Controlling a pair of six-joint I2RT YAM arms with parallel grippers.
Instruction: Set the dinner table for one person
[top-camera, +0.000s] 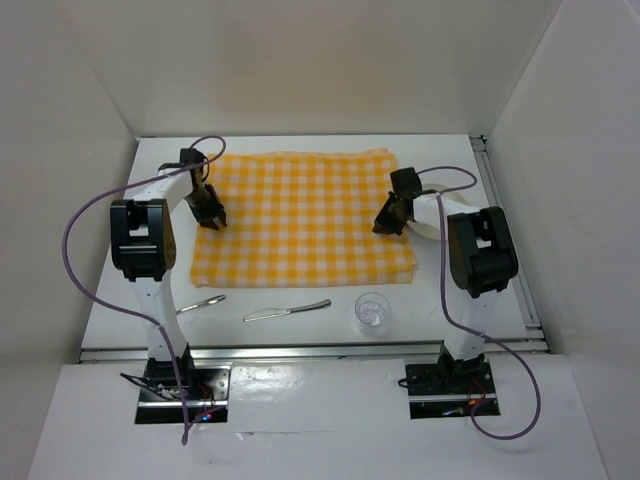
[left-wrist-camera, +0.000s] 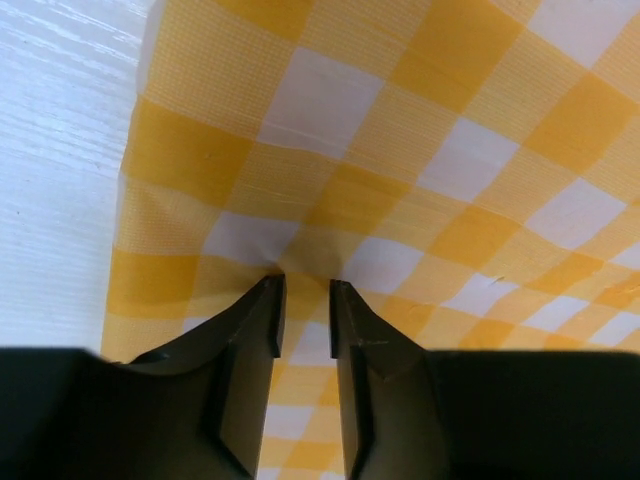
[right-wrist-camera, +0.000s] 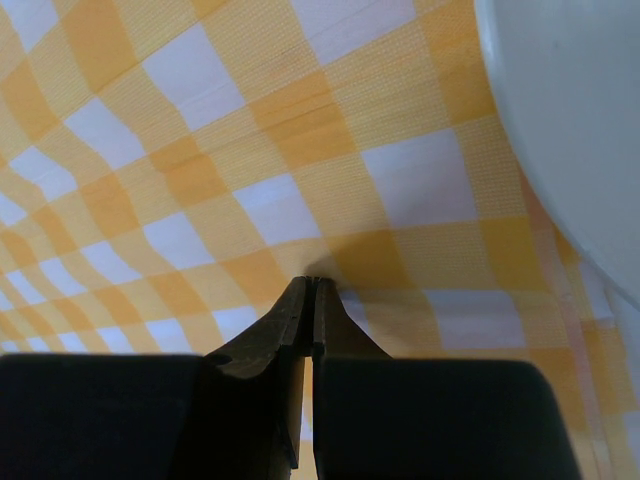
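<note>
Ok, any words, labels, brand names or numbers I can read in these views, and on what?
None readable in any view. The checked cloth, plate, knife, glass and table show no print, label or number.

Your arms (top-camera: 160, 310) are white with black joint housings. A purple cable (top-camera: 70, 232) loops off each. The fingers (left-wrist-camera: 250, 335) are black.

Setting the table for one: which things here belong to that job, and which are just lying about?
Belong: white rectangular tabletop; yellow-and-white checked cloth; round white plate; clear drinking glass; metal table knife; second metal utensil.
Lying about: only the purple cables.
</note>
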